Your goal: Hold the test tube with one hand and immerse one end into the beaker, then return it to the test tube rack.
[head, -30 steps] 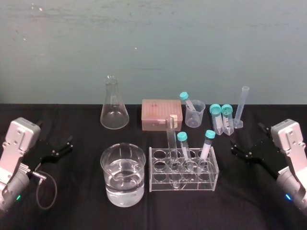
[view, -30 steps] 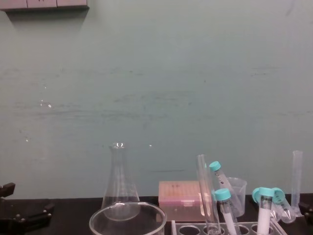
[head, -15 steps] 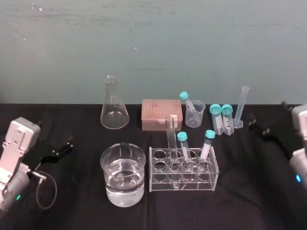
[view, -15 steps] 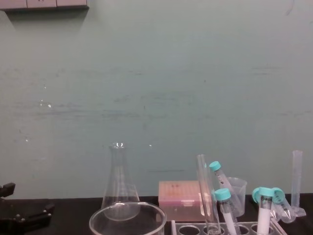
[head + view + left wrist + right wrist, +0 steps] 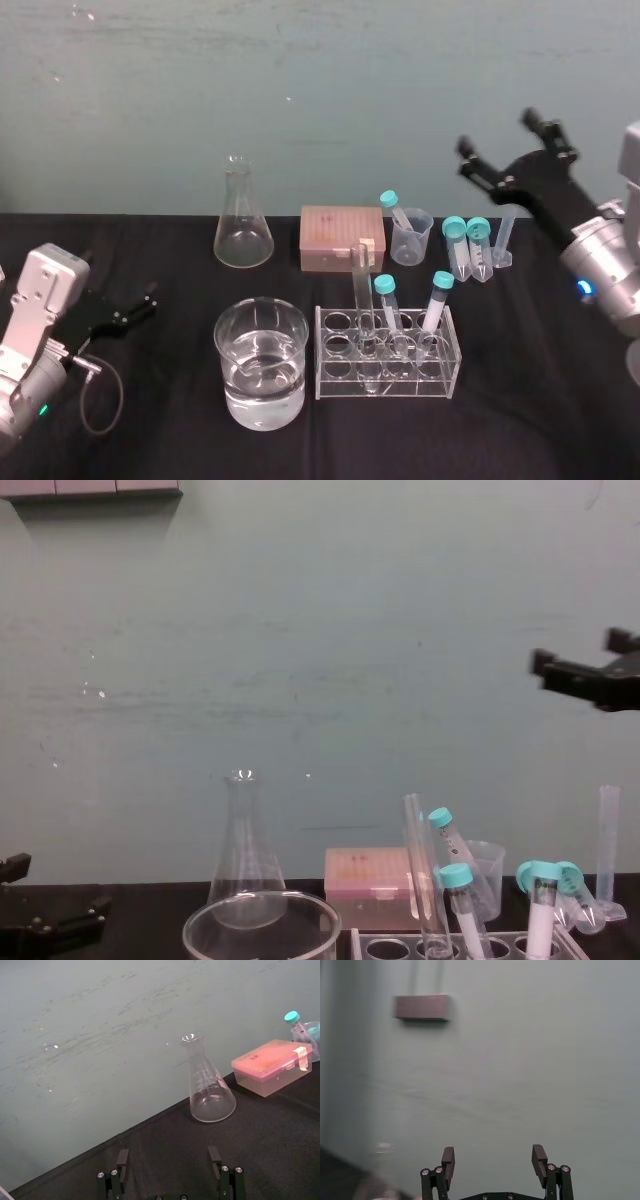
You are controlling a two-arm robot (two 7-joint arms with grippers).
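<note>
Chest view: below the raised right gripper (image 5: 578, 650), the bottom edge cuts off the beaker (image 5: 188, 940), the test tube rack (image 5: 400, 942) and the test tube (image 5: 420, 870) foot. The gripper itself runs off the right edge. Head view: its arm hides the graduated cylinder (image 5: 502, 245) top.

No readable text, labels, brands or numbers anywhere. Flask (image 5: 209, 1084) carried faint graduation marks, too small to read.
</note>
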